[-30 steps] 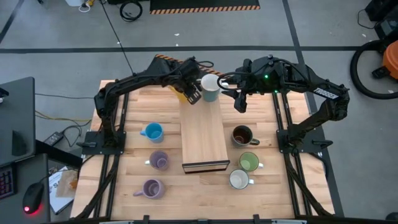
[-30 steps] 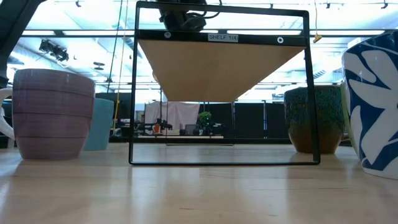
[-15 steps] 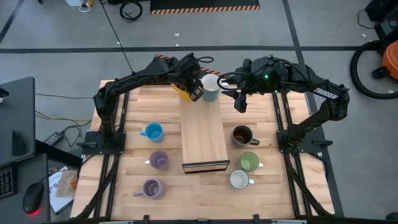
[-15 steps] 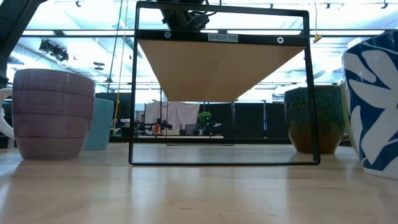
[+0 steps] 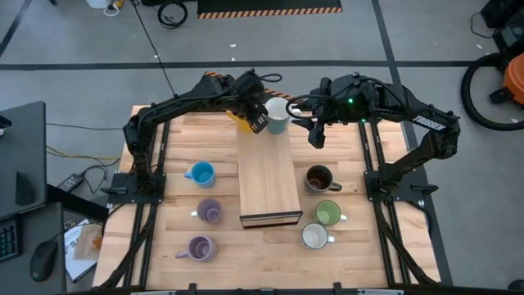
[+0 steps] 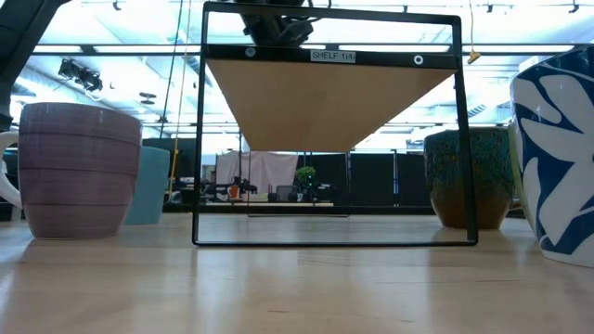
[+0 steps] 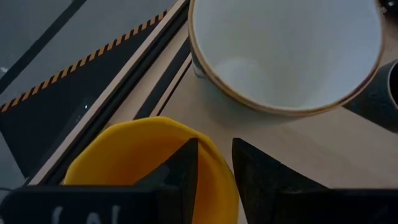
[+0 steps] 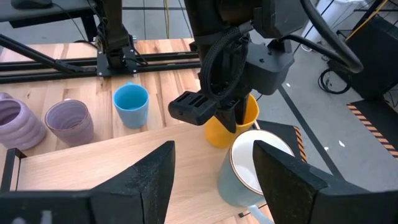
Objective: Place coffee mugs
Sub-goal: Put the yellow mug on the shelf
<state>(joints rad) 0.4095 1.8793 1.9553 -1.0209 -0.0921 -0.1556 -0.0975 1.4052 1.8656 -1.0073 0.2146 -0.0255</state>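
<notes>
Ceramic stock on my bench, counted from the near edge: a lavender ribbed mug [image 5: 200, 247] toward the near left corner and a white mug [image 5: 315, 237] with blue pattern toward the near right. Next back I log a second lavender mug [image 5: 210, 211] left of the long wooden board [image 5: 268, 179] and a light green mug [image 5: 328, 214] right of it. Farther in, a light blue mug [image 5: 201, 174] stands on the left side and a dark brown mug [image 5: 318, 178] on the right, each just beside the board. At the board's far end sits a pale mug with white interior [image 5: 277, 115], upright. The yellow mug [image 7: 149, 155] is at the far left corner of the board, touching or just beside the pale one; I see the left gripper [image 7: 214, 163] clamped on its rim, one finger inside and one outside. My right gripper [image 5: 316, 131] hovers beside the far right of the board, fingers spread apart and holding nothing.
</notes>
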